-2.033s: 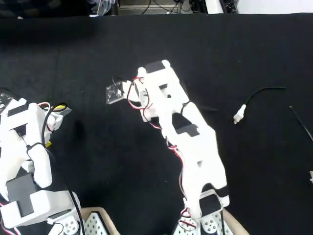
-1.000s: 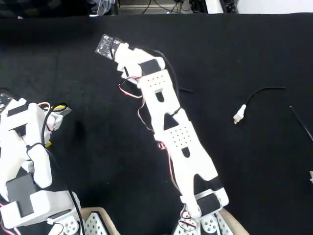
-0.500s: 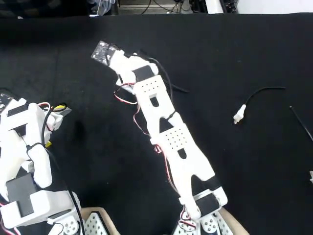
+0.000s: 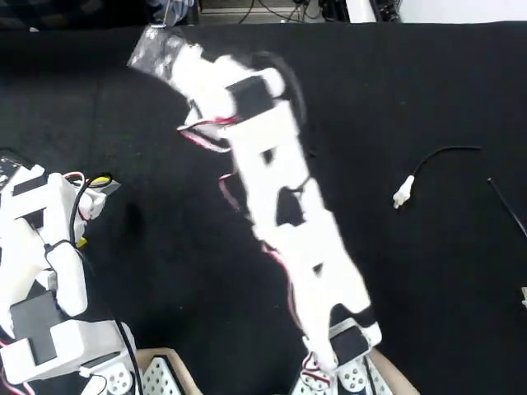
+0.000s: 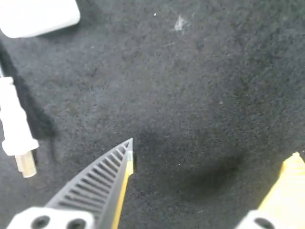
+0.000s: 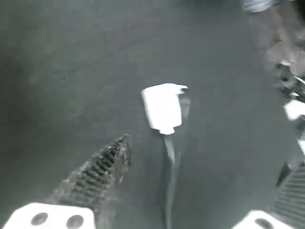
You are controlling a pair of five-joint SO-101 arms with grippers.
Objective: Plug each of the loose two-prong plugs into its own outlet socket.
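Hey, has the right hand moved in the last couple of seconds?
Yes. In the high view the right hand has swung out toward the far edge of the table, farther from the white plug.

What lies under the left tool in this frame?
Bare black cloth lies under the open left tool. A white two-prong plug lies beside it, not beneath, with a white socket block farther off. Cloth directly under each finger is bare.
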